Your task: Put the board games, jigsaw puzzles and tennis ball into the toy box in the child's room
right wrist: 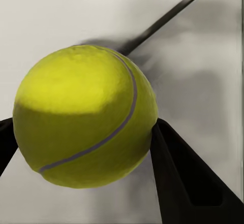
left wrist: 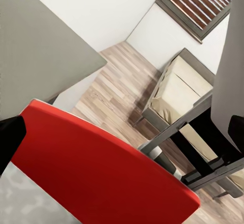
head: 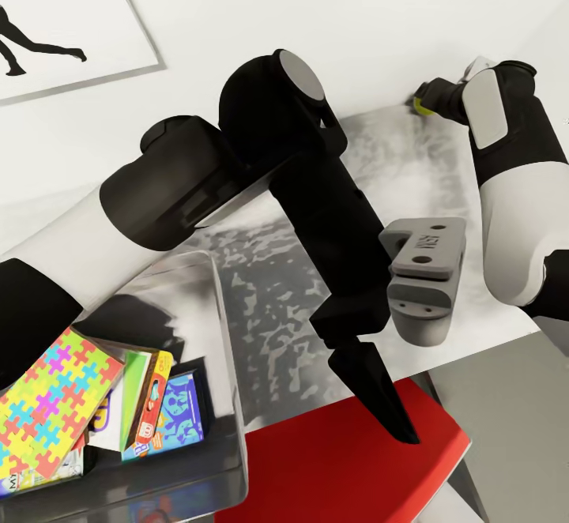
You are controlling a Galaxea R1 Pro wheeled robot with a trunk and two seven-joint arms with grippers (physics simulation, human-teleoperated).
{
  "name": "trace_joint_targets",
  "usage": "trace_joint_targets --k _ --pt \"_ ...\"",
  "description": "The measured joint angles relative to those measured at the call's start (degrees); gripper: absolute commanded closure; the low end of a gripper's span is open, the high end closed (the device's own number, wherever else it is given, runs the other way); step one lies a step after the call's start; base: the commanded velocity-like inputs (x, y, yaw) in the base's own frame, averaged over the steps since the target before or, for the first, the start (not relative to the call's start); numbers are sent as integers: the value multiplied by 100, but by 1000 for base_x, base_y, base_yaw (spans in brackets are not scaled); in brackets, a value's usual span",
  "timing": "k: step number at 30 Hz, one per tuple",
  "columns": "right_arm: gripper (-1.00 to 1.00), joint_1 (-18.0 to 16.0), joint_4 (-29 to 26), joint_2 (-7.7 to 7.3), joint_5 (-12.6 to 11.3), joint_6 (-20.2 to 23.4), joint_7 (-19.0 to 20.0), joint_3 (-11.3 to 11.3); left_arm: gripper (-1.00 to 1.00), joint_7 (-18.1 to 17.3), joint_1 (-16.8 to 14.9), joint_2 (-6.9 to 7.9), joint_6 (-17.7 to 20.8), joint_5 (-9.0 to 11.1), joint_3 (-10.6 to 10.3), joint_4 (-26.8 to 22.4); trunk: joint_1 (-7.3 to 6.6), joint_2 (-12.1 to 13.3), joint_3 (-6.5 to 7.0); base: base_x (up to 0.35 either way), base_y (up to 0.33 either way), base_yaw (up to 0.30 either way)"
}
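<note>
Yellow-green felt tennis ball (right wrist: 84, 117) sits at the far edge of the grey marbled table (head: 276, 302), between the right gripper's (right wrist: 81, 153) black fingers (right wrist: 178, 173), which press against both its sides. I judge it should be lifted straight and carried to the clear plastic toy box (head: 225, 396). The left gripper (head: 379, 389) hangs over a red chair (left wrist: 101, 168); its state I cannot tell. No label is readable.
</note>
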Motion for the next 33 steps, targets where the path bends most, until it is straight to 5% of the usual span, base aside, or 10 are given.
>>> trace_joint_targets --k 13,33 --pt "100 63 -547 1 -15 37 13 21 -100 0 0 0 0 2 6 -1 2 0 18 -141 -91 0" --pt "100 84 -607 8 -9 44 10 25 -100 0 0 25 0 37 9 0 0 -1 199 -106 -26 0"
